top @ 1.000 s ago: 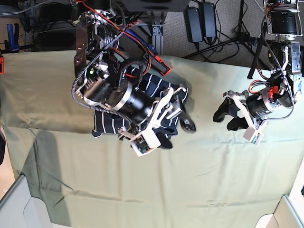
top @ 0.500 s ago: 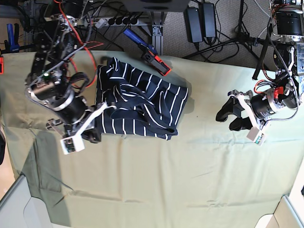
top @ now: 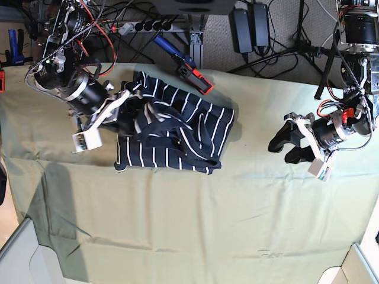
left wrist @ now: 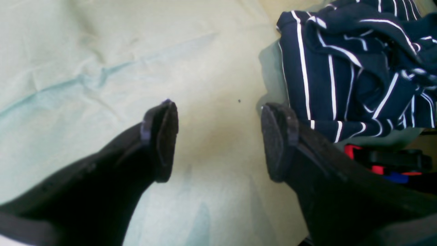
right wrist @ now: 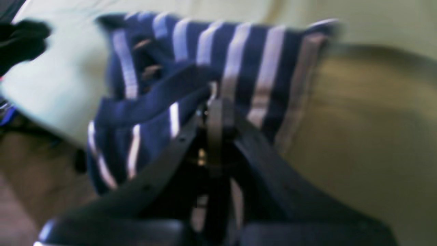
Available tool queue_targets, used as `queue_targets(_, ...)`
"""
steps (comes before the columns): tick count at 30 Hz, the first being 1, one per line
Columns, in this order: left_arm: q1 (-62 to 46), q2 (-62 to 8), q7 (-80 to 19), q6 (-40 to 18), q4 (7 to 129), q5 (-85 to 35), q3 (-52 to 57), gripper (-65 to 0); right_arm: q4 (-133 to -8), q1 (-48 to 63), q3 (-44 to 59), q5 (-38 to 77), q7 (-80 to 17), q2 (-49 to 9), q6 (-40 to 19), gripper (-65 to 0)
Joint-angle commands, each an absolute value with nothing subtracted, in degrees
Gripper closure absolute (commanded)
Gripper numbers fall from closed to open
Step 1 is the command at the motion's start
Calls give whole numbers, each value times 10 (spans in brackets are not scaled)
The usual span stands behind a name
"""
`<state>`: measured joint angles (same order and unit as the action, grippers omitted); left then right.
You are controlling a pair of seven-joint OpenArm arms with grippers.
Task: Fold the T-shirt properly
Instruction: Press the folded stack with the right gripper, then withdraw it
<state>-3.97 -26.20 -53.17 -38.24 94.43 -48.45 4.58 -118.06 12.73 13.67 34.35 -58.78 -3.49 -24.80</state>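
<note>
At nine o'clock, the navy, white-striped fabric T-shirt (top: pixel 160 157) is newly pinched by the black-fingered right gripper (right wrist: pixel 218 116), probably for straightening; the black-fingered left gripper (left wrist: pixel 220 141) is spread wide.

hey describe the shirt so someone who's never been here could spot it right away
Look at the pale cloth covering the table. Between the two robot arms, left of the picture's middle, lies a crumpled shirt. Unlike the plain cloth beneath, it is dark navy with thin white stripes.

Right gripper (top: pixel 133 127) now closed, apparently pinching the striped T-shirt (top: pixel 172 158), fabric bunched up there
</note>
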Motion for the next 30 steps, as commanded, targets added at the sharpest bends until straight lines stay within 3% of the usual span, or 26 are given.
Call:
queue_targets(1,-32,-270,-521,-400,953,-491,50,-410,-1190,123,118,358,-578,-36,-284,0)
queue_targets(10,-32,-270,-522,-400,953,-489,50,-410,-1190,102,-68,335,-576,-37,-286,0)
queue_targets(16,-36,-274,-530,-400,953,-491,50,-402,-1190,49,-44,295,-555,-37,-285,0)
queue_targets(17,-39,-277,-530,-400,953,-496,50,-378,-1190,35,-30,290,-548,-36,-285,0)
queue_targets(20,-58,-279,-548,-400,953,-551,50,-182,-1186,-6,21,252,-524,-37,-285,0)
queue_targets(24,-87,-279,-575,-400,954,-602,42,-51,-1125,-58,95,213,-499,-37,-285,0)
queue_targets(27,-107,-274,-575,-400,954,-602,29,-1,-1042,-102,141,214,-495,-40,-285,0)
queue_targets(30,-116,-273,-575,-400,954,-601,-1,0,-956,-149,162,214,-495,-54,-285,0)
